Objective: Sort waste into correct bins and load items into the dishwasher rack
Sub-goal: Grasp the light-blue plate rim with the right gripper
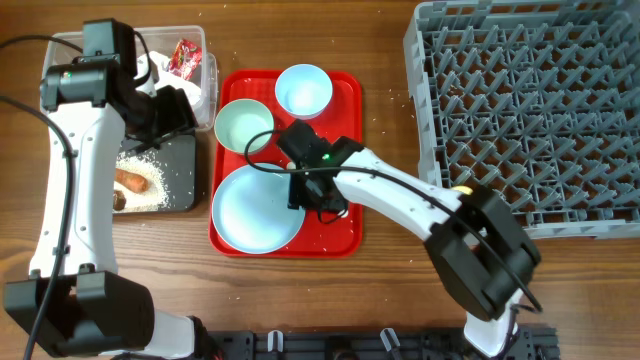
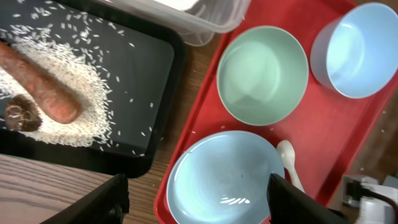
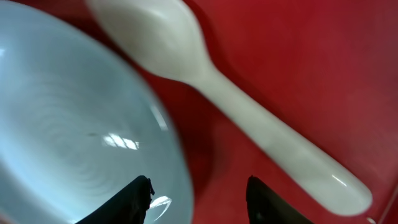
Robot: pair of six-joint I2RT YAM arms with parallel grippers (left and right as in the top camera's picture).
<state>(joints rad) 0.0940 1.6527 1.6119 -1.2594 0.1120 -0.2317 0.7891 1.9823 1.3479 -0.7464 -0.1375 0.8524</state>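
The pale-blue plate (image 1: 255, 208), mint-green bowl (image 1: 243, 125) and light-blue bowl (image 1: 303, 88) sit on the red tray (image 1: 345, 230). My right gripper (image 1: 312, 190) is open, low over the tray, and its fingers (image 3: 199, 199) straddle the plate's right rim (image 3: 74, 124). The white spoon (image 3: 236, 93) lies just beside it on the tray. My left gripper (image 1: 170, 112) is open and empty (image 2: 199, 205), above the black tray (image 1: 185, 160). That tray holds rice (image 2: 68, 93), the carrot (image 2: 43, 87) and the brown lump (image 2: 22, 112). The clear tub (image 1: 195, 40) holds the red wrapper (image 1: 185, 55) and white tissue (image 1: 203, 92).
The grey dishwasher rack (image 1: 530, 110) stands at the right, its near edge close to my right arm. A small yellow bit (image 1: 462, 187) shows at the rack's front-left corner, mostly hidden by the arm. Loose rice grains lie on the wood around the red tray.
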